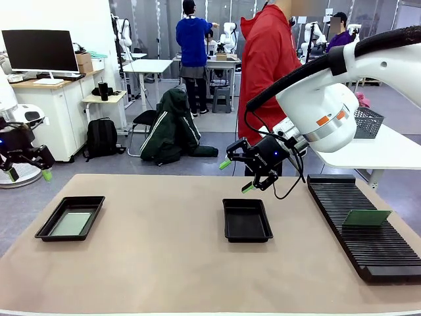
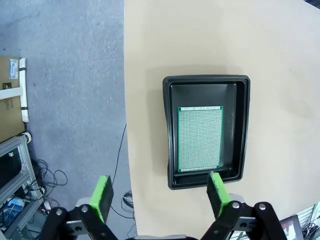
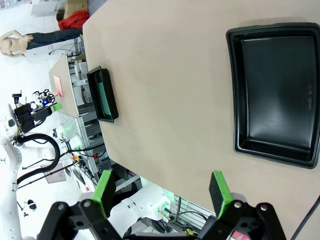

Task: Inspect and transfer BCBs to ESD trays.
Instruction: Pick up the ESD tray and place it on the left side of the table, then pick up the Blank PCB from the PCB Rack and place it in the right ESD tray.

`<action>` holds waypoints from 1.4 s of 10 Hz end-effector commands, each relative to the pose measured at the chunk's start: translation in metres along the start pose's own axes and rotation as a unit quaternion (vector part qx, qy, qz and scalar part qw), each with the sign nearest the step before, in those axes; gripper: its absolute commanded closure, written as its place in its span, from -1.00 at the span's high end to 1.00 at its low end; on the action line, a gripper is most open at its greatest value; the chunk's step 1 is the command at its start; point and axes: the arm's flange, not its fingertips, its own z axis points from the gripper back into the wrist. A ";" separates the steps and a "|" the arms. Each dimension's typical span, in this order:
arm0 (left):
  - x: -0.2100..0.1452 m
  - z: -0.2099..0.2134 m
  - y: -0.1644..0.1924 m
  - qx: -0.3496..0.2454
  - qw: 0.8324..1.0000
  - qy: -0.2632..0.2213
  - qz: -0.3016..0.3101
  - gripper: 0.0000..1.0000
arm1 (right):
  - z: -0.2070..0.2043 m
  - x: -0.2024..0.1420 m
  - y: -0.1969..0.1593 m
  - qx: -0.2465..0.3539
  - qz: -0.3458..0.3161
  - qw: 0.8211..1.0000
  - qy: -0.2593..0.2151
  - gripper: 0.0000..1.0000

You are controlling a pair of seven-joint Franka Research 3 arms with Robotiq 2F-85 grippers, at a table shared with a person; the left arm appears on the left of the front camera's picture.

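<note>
Right fingers (image 1: 248, 188), open, hang over the far rim of the empty tray (image 1: 247, 222); left fingers (image 2: 102, 196), open, far left of it. The BCB (image 1: 366, 218) standing in the rack (image 1: 381, 253) to its right could slip from an edge pinch.

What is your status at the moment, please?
Left gripper and right gripper open, empty. One board in left tray, middle tray bare, second board on rack. Person at far side.

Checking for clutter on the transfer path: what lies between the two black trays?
Nothing: the front view shows bare tan table between the left tray and the middle tray; the right wrist view agrees.
</note>
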 end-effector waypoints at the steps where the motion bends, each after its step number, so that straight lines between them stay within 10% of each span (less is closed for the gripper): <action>1: 0.000 -0.007 0.001 -0.005 1.000 0.005 -0.003 1.00 | -0.001 0.002 0.003 -0.005 -0.005 1.000 -0.001 1.00; 14: 0.000 -0.007 0.001 -0.005 1.000 0.005 -0.003 1.00 | -0.001 0.002 0.003 -0.005 -0.005 1.000 -0.001 1.00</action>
